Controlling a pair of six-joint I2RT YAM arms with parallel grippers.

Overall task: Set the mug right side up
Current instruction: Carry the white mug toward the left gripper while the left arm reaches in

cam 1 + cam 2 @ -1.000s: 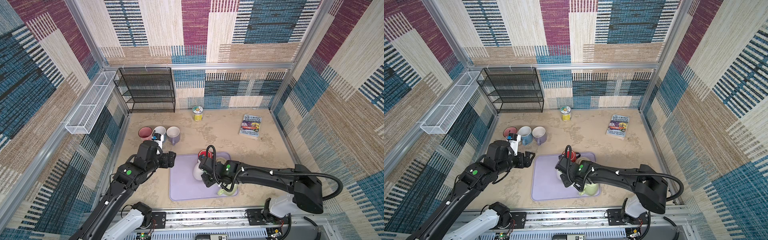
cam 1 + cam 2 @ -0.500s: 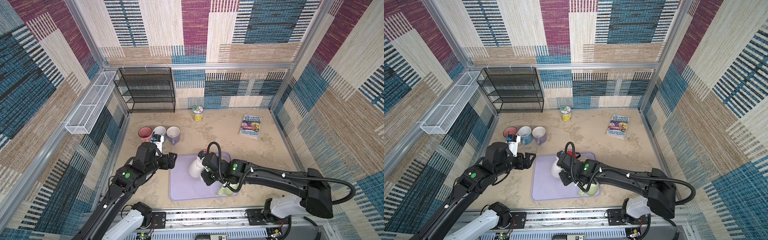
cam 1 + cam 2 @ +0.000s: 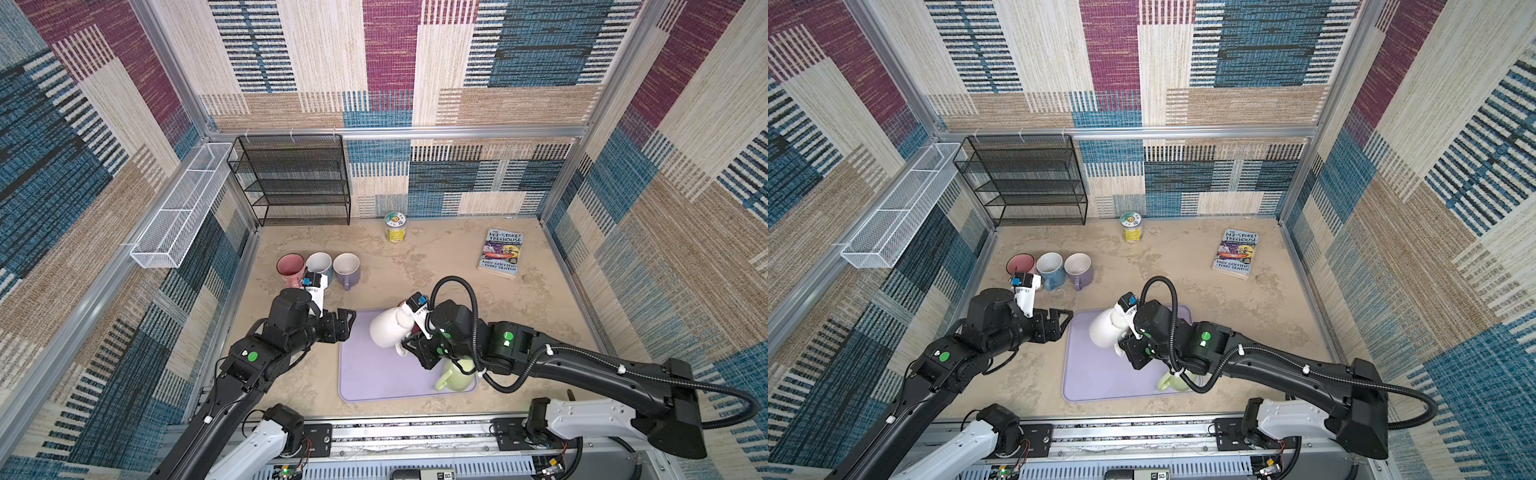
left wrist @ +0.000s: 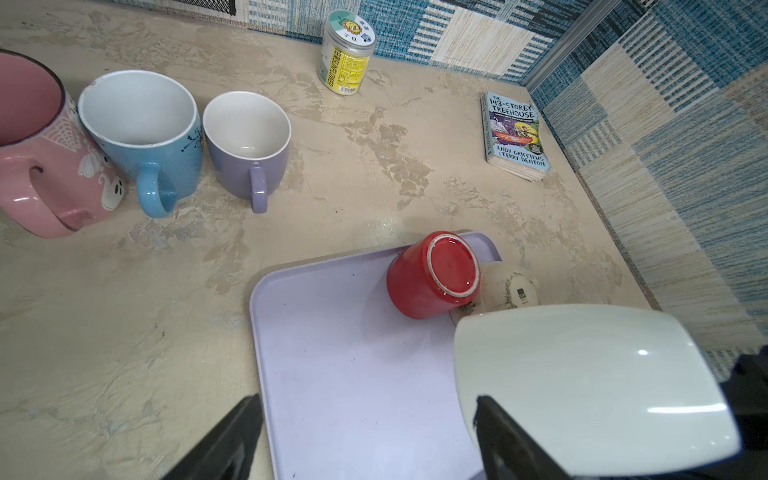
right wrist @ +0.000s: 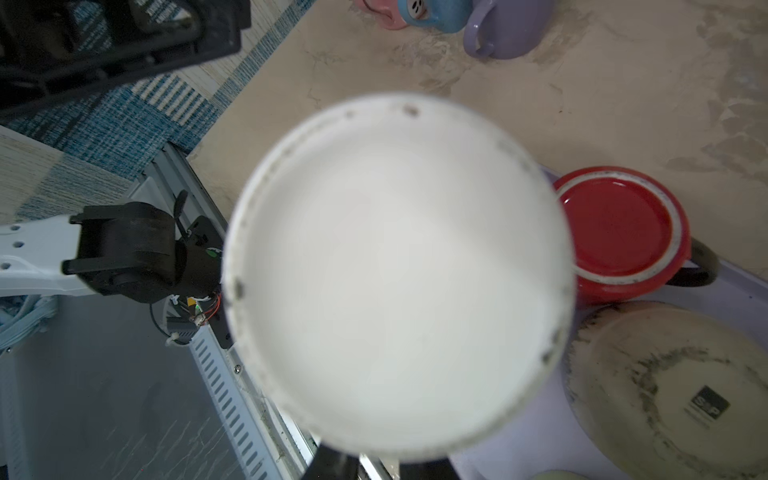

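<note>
My right gripper (image 3: 408,345) is shut on a white mug (image 3: 387,330) and holds it in the air over the purple tray (image 3: 374,384), tilted on its side. The mug (image 3: 1105,330) and the right gripper (image 3: 1126,348) show the same way from that angle. In the right wrist view the white mug's base (image 5: 395,270) fills the frame and hides most of the fingers. My left gripper (image 3: 348,322) is open and empty at the tray's left edge, facing the mug. Through the left gripper (image 4: 365,401) I see the tray (image 4: 332,353) and the mug's side (image 4: 582,374).
A red mug (image 4: 432,282) and a beige mug (image 4: 511,286) stand upside down on the tray; a green mug (image 3: 455,374) lies at its near right corner. Pink (image 3: 291,266), blue (image 3: 319,264) and purple (image 3: 346,268) mugs stand upright behind. A can (image 3: 395,226), book (image 3: 503,253) and black rack (image 3: 291,178) are further back.
The right gripper has lifted the white mug off the tray and tipped it over toward the left. The left arm has barely moved.
</note>
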